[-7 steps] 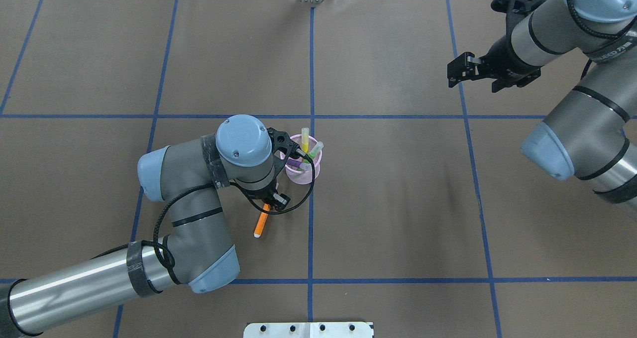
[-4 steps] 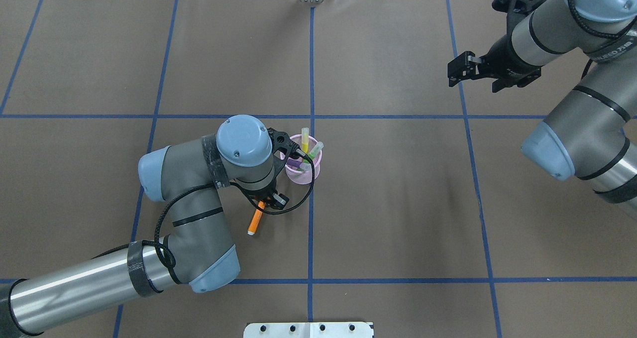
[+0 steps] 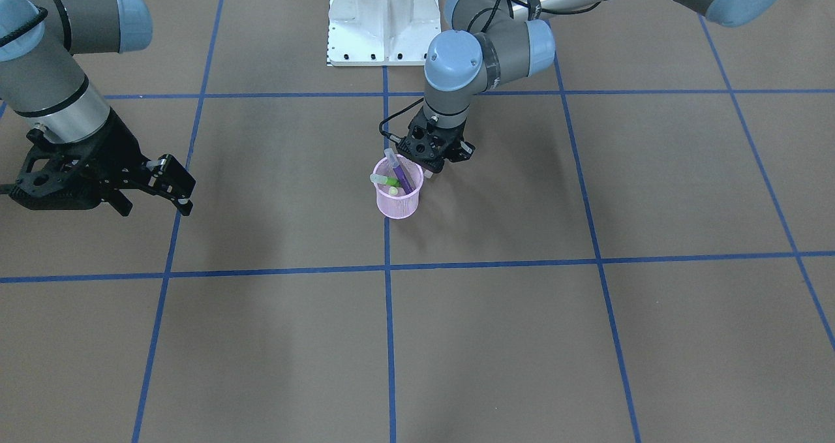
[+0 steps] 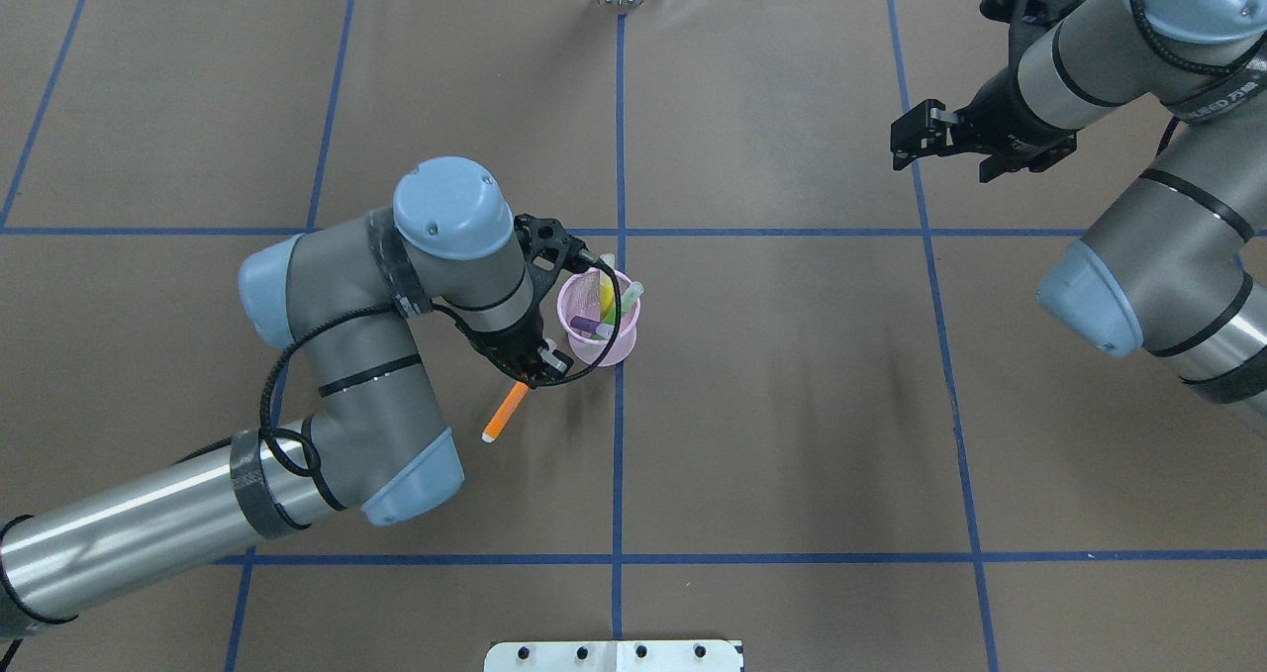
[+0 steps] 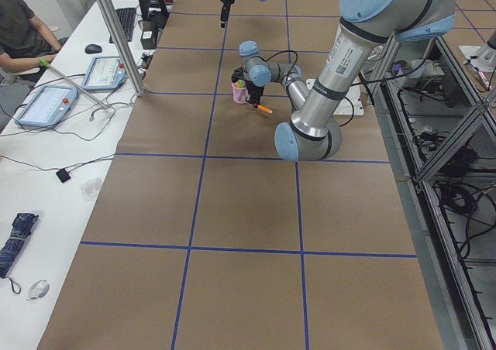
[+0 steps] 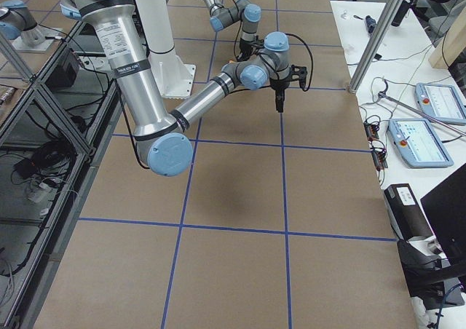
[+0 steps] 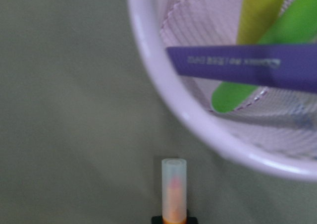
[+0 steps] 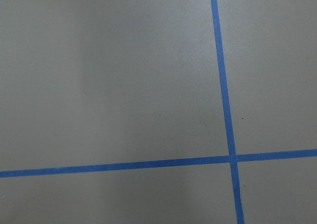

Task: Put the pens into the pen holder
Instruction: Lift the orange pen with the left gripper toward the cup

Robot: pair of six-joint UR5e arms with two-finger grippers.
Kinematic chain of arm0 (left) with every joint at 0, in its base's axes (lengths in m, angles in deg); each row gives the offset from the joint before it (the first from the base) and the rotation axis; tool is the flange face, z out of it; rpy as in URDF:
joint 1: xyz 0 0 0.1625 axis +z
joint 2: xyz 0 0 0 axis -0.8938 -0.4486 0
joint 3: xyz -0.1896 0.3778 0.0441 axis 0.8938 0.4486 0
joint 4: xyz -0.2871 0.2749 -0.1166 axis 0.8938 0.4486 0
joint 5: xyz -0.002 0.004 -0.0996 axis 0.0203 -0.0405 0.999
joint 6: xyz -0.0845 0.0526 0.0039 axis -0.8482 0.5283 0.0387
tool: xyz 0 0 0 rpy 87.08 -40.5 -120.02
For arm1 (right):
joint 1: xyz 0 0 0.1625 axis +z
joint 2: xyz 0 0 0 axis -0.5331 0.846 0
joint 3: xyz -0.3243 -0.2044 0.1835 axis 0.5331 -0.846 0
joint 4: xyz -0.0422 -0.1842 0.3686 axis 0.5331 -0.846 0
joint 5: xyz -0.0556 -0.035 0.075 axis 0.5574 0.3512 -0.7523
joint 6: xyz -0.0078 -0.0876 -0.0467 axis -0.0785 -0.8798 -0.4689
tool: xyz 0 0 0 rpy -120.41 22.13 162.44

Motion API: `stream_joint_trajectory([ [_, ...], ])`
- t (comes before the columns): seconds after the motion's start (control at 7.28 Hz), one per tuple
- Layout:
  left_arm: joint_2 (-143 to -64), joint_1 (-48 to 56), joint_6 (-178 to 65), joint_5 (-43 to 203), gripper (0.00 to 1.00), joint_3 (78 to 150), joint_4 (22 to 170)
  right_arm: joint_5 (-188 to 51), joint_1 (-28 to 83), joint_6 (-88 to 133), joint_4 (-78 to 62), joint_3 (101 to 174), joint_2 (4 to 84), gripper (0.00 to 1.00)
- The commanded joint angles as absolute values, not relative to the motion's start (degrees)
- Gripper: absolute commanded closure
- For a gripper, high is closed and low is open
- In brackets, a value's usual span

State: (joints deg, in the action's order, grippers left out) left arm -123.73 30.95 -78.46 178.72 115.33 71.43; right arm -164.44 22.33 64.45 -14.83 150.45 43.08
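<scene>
Orange is on the move: the orange pen (image 4: 503, 415) has been tilted up and just lifted off the table on the left of the pen holder (image 4: 609, 357), so the last drop is judged near. It is clamped by the left gripper (image 4: 525, 383), just beside the holder, not yet over its rim. Inside the holder, the purple pen (image 7: 237, 63), green pen (image 7: 233, 92) and yellow pen (image 7: 257, 11) are seen. Far to the holder's right, the right gripper (image 4: 938, 162) is held apart, empty.

pen holder (image 7: 152, 70): pink wire mesh, glossy smooth rim | orange pen (image 7: 174, 189): smooth plastic, frosted translucent cap | purple pen (image 7: 237, 65): glossy plastic | surface (image 4: 792, 405): matt brown paper-like sheet
</scene>
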Motion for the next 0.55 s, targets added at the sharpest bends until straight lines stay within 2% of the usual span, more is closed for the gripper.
stream_joint_trajectory([
  [0.0, -123.85, 25.4, -80.63, 181.47, 1.0, 119.29, 71.61, -164.29, 22.36, 64.45, -14.82, 150.45, 43.07, 0.0],
  [0.27, -123.94, 23.53, -86.77, 176.68, 1.0, 125.0, 74.05, -164.29, 22.36, 64.45, -14.82, 150.45, 42.98, 0.0],
  [0.41, -124.73, 24.23, -91.76, 170.19, 1.0, 125.2, 77.46, -164.29, 22.36, 64.45, -14.82, 150.45, 42.98, 0.0],
])
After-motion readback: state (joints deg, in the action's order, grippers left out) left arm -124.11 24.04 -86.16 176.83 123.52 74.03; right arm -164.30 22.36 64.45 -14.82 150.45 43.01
